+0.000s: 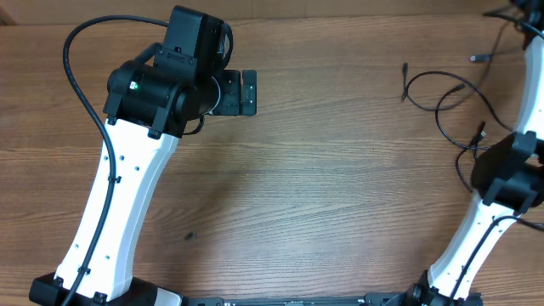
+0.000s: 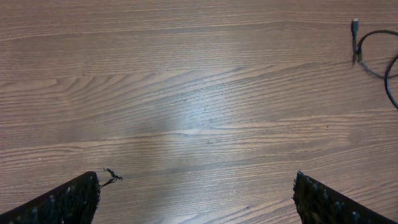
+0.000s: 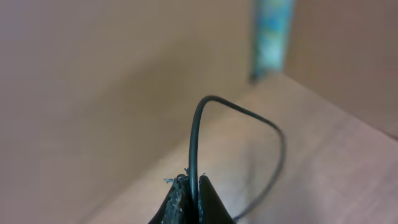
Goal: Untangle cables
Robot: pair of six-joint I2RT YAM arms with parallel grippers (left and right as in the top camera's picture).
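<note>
The fingers (image 3: 179, 200) of the right gripper (image 3: 190, 182) are pressing together on one of the cables (image 3: 193, 137), pinching the thin black cord so that it is rising from between the tips, arching over and dropping away toward the wood. The other cords are lying in loose overlapping loops (image 1: 439, 104) on the far right of the table (image 1: 323, 195), with a small plug (image 1: 405, 68) pointing toward the middle. A cord this thin is likely light and limp: it is probably going to follow a pull without resistance, then drag its neighbours wherever the strands are crossing. The sheath looks smooth, so a grip on the bare run may be slipping. Taking hold just behind a plug, where the body thickens, is looking like the safer purchase, and a free end is the easiest part to draw out of a loop. Further left, the left gripper (image 2: 198, 186) is hanging over bare wood with its fingers spread wide, holding nothing, well apart from the nearest loop.
</note>
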